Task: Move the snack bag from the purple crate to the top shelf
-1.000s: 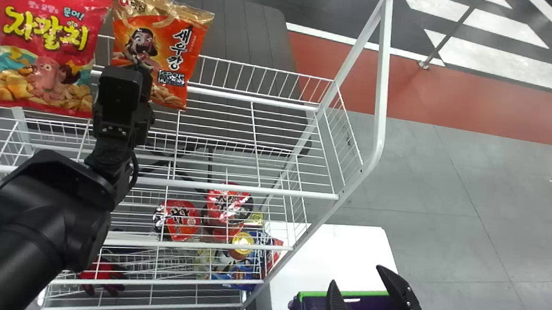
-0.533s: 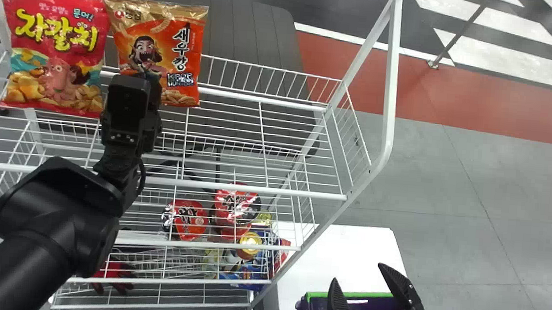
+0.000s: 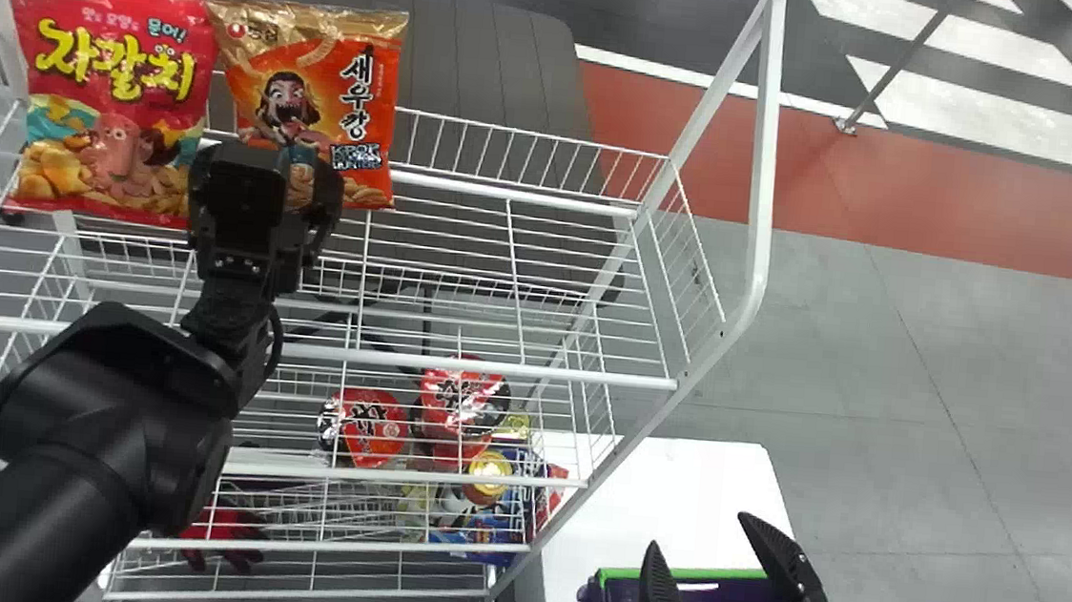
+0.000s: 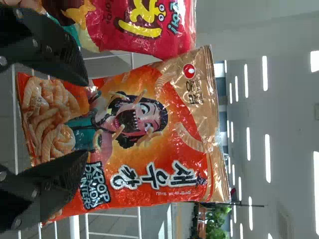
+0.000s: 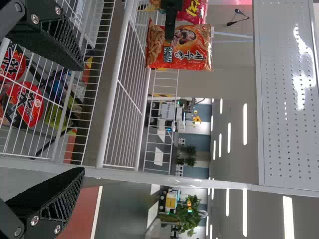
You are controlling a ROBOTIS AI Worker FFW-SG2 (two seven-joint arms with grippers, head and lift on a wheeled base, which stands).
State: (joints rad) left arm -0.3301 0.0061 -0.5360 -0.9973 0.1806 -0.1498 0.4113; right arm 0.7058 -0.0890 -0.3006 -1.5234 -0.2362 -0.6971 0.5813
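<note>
1. The orange snack bag (image 3: 322, 98) stands upright by the back edge of the top shelf (image 3: 492, 368), toward its left corner, beside the red bag (image 3: 118, 86).
2. The left gripper (image 4: 87, 117) has its fingers spread at the bag's lower part; best back straight out toward the front edge, slowly, without twisting, lest it topple.
3. The right gripper (image 5: 82, 119) is parked, fingers spread.
</note>
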